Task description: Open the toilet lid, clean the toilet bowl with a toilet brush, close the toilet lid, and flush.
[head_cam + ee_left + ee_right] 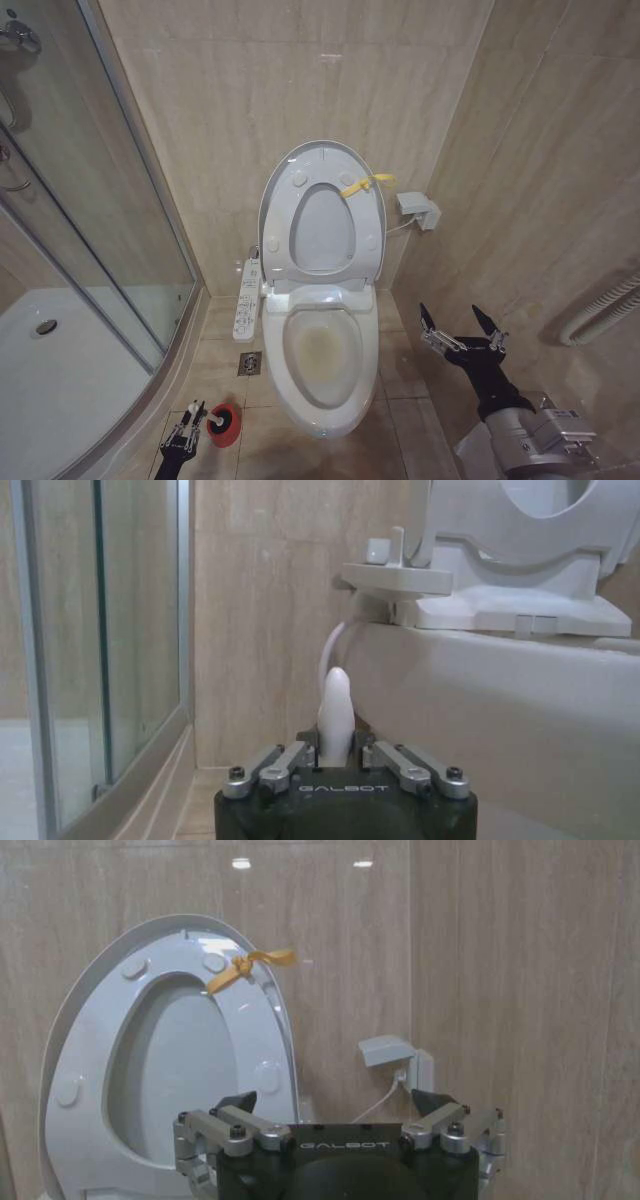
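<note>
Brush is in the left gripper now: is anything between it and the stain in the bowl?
Nothing visible. The lid is up against the wall, so the bowl is open from above. The left gripper holds the brush low beside the bowl, with its head in the red holder. The right gripper waits open on the other side.
</note>
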`<state>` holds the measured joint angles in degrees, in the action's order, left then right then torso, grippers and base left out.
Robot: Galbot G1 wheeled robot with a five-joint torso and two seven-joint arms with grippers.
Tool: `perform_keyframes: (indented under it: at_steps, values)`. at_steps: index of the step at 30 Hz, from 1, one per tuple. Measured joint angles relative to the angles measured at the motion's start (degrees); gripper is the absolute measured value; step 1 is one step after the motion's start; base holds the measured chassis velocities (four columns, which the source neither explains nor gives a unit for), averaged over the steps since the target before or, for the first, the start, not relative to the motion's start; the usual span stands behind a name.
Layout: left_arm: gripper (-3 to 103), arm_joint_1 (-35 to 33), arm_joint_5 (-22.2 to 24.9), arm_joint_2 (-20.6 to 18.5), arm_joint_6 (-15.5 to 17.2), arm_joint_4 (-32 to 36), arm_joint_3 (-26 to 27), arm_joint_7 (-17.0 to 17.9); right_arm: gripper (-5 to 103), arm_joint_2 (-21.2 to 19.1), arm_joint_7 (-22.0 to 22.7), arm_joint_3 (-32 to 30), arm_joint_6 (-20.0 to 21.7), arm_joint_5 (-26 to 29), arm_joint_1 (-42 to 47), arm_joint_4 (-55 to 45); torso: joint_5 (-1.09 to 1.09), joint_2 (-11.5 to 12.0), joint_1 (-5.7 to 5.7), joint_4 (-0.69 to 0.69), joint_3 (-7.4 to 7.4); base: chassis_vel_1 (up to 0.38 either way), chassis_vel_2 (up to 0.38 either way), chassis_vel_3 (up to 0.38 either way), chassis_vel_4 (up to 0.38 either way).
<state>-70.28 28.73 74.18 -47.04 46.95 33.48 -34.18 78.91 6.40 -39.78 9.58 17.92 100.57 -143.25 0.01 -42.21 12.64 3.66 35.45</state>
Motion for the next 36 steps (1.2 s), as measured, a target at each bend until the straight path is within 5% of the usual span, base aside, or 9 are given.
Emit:
perform_keyframes:
  at_steps: [8, 9, 16, 17, 21, 23, 24, 31, 36]
  values:
    - [21, 1.2, -1.1, -0.5, 0.6, -0.5, -1.1, 0.5, 100, 0.0, 0.0, 0.0, 0.0, 0.0, 0.0, 0.0, -0.09, 0.0, 0.02, 0.03, 0.02, 0.0, 0.0, 0.0, 0.0]
    - [36, 1.5, -1.1, -0.7, 0.6, -0.5, -1.1, 0.6, 100, 0.0, 0.0, 0.0, 0.0, 0.0, 0.0, 0.0, -0.01, 0.0, 0.01, 0.01, 0.01, 0.0, 0.0, 0.0, 0.0]
    - [36, 1.8, -1.1, -1.2, 0.5, -0.1, -1.7, 0.6, 100, 0.0, 0.0, 0.0, 0.0, 0.0, 0.0, 0.0, 0.01, 0.0, 0.01, 0.0, 0.01, 0.0, 0.0, 0.0, 0.0]
    - [64, 1.6, -1.1, -1.2, 0.5, 0.1, -1.8, 0.6, 100, 0.0, 0.0, 0.0, 0.0, 0.0, 0.0, 0.0, -0.01, 0.0, 0.01, -0.01, 0.01, 0.0, 0.0, 0.0, 0.0]
    - [64, 0.8, -1.1, -1.2, 0.4, 1.3, -1.6, 0.6, 100, 0.0, 0.0, 0.0, 0.0, 0.0, 0.0, 0.0, -0.02, 0.0, 0.01, -0.01, 0.0, 0.0, 0.0, 0.0, 0.0]
    - [64, -0.6, -0.6, -1.0, 0.4, 3.9, -1.2, 1.7, 100, 0.0, 0.0, 0.0, 0.0, 0.0, 0.0, 0.0, -0.01, 0.0, 0.0, 0.0, 0.0, 0.0, 0.0, 0.0, 0.0]
    - [90, -1.5, -0.5, -0.8, 0.4, 6.2, -1.0, 3.0, 100, 0.0, 0.0, 0.0, 0.0, 0.0, 0.0, 0.0, -0.02, 0.0, 0.0, -0.02, 0.0, 0.0, 0.0, 0.0, 0.0]
    - [90, -6.6, 0.2, 0.2, 0.6, 21.7, -0.2, 9.0, 100, 0.0, 0.0, 0.0, 0.0, 0.0, 0.0, 0.0, -0.01, 0.0, 0.0, -0.01, 0.0, 0.0, 0.0, 0.0, 0.0]
    - [100, -10.8, -0.1, 0.9, 4.1, 36.0, 0.0, 12.1, 100, 0.0, 0.0, 0.0, 0.0, 0.0, 0.0, 0.0, -0.01, 0.0, 0.0, 0.0, 0.0, 0.0, 0.0, 0.0, 0.0]
